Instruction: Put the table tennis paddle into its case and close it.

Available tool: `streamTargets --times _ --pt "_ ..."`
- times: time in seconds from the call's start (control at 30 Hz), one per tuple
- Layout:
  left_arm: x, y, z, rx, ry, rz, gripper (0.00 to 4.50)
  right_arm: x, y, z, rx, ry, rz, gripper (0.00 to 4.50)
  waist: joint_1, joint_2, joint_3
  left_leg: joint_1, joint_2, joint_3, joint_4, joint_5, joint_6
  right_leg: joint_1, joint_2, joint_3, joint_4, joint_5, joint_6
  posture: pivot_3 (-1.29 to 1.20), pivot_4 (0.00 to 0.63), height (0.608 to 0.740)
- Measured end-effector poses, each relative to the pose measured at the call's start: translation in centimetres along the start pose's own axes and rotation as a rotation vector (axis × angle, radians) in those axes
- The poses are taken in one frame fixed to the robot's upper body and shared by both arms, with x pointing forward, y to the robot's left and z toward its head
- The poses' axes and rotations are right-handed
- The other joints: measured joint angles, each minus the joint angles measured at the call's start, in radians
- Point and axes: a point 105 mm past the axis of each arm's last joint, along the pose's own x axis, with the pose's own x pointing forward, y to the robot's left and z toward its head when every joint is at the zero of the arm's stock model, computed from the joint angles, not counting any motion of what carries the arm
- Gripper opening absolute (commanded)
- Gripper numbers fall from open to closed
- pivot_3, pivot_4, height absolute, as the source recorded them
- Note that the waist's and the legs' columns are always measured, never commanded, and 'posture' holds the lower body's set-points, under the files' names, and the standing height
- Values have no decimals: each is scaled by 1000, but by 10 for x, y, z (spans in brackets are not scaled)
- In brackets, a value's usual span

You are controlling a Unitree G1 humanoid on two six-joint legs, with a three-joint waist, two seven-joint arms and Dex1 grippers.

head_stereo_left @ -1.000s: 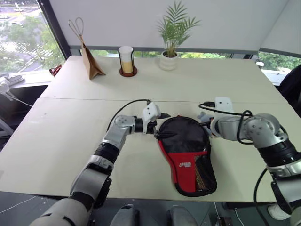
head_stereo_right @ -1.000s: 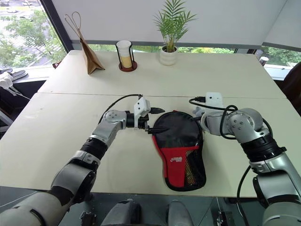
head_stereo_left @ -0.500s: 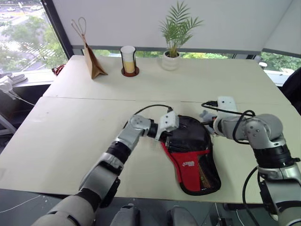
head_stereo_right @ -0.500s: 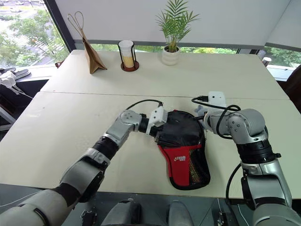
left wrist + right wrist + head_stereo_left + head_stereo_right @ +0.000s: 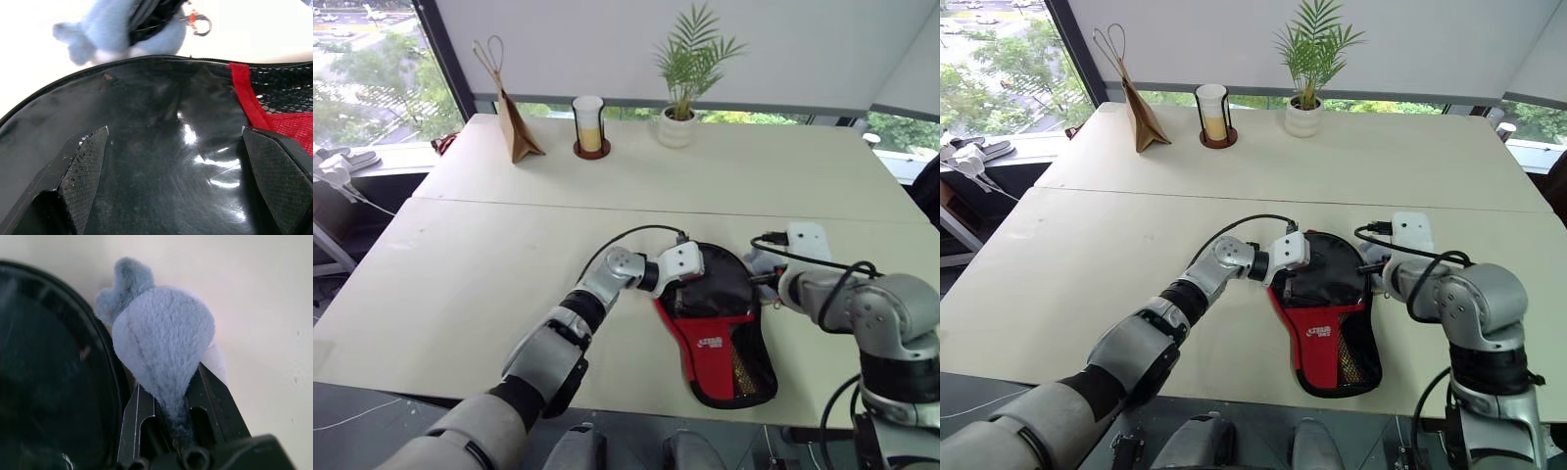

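The left gripper (image 5: 173, 171) has its two black fingers spread wide apart, one to each side of the glossy round end of the black paddle-shaped fabric case (image 5: 717, 323), with the fingers low over that shiny surface. The right gripper (image 5: 168, 404) is clamped together on a small grey-blue fluffy charm (image 5: 164, 340), which sits just beside the case's curved black edge.

The left wrist view adds what the head views do not make out: a small metal clasp with a red bit (image 5: 198, 22) by the fluffy charm, and black mesh over the case's red panel. The head views give the layout instead: the case lies flat with its narrow end toward the near edge of the pale wooden table (image 5: 489, 264). The paddle itself cannot be seen.

Far back near the window stand a brown paper bag (image 5: 514, 122), a glass on a coaster (image 5: 588, 125) and a potted plant (image 5: 685, 83), well apart from the case, with bare tabletop between.
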Motion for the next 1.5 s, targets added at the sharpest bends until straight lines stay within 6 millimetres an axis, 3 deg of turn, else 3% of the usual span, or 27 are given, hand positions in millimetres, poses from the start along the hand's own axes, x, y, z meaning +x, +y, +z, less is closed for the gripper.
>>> streamTargets --times 0.23,0.83,1.23,1.5 --pt "2 0 -2 -8 12 6 4500 -12 -9 -22 -65 34 16 20 1 -2 -1 4 -1 -2 0 -1 2 6 0 -1 -1 0 0 0 150 740" --pt "3 -1 -3 -20 16 11 4500 -37 -4 -60 -189 79 65 20 29 -4 -1 11 -2 -7 -1 -2 4 16 0 -1 -7 0 0 0 150 740" --pt "3 -1 -7 -32 30 13 4500 -39 9 -72 -132 71 81 20 25 -13 -4 16 -2 -8 -3 -2 4 21 0 -1 -8 0 0 0 150 740" --pt "3 -1 -9 -37 39 20 4500 -39 17 -84 86 83 122 20 24 -25 -11 18 -1 -10 -4 -2 4 22 1 -1 -8 0 0 0 150 740"
